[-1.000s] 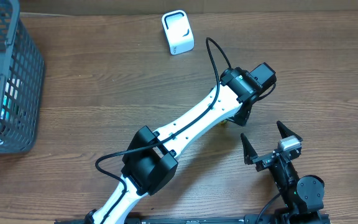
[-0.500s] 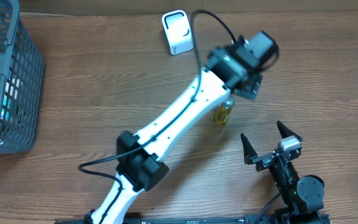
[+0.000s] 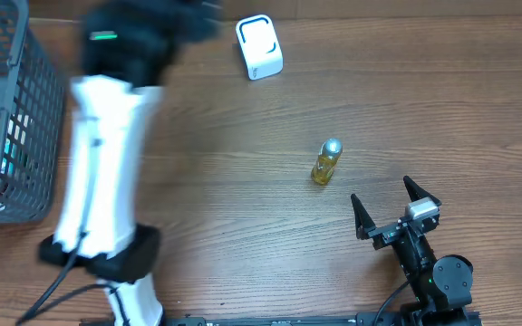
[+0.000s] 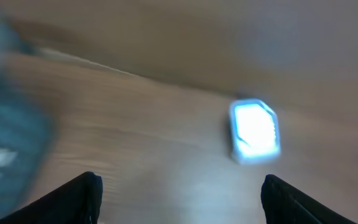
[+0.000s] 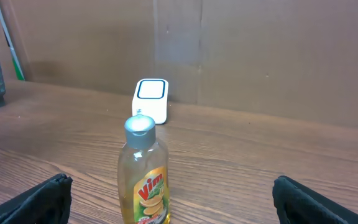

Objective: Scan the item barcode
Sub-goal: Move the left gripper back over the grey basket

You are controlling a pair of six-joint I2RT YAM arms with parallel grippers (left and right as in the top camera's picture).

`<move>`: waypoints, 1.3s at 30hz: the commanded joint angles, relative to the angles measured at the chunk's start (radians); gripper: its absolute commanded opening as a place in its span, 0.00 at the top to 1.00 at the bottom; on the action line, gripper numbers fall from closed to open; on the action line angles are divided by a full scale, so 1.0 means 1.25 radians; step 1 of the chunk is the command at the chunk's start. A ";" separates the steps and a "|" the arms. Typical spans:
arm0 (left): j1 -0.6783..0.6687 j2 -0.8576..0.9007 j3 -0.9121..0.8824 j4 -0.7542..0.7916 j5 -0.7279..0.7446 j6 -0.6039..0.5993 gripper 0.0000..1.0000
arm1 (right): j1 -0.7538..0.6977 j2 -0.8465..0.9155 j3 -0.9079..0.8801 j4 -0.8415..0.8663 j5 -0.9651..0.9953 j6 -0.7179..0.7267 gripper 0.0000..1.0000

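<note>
A small bottle of yellow liquid with a silver cap stands upright and alone at mid-table. Its Vim label faces the right wrist camera. The white scanner sits at the back of the table; it also shows as a motion-blurred scanner in the left wrist view. My left gripper is open with nothing between its fingers. The left arm is blurred at the far left, beside the basket. My right gripper rests open near the front edge, right of the bottle and apart from it.
A grey mesh basket holding packaged items stands at the left edge, close to the left arm. A brown cardboard wall closes off the back of the table.
The left arm has lifted off the bottle and swung fast from mid-table to the far left by the basket. The bottle stays standing. The right arm has not moved.
</note>
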 commanded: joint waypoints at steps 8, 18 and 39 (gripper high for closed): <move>0.407 -0.063 0.021 -0.092 -0.019 -0.067 0.16 | -0.003 -0.005 -0.008 0.002 0.007 -0.002 0.00; 0.631 0.013 0.020 -0.238 -0.016 -0.197 0.00 | -0.003 -0.005 -0.008 0.003 0.007 -0.002 0.00; 0.707 0.192 -0.023 -0.256 0.146 -0.089 0.00 | -0.003 -0.005 -0.008 0.002 0.007 -0.002 0.00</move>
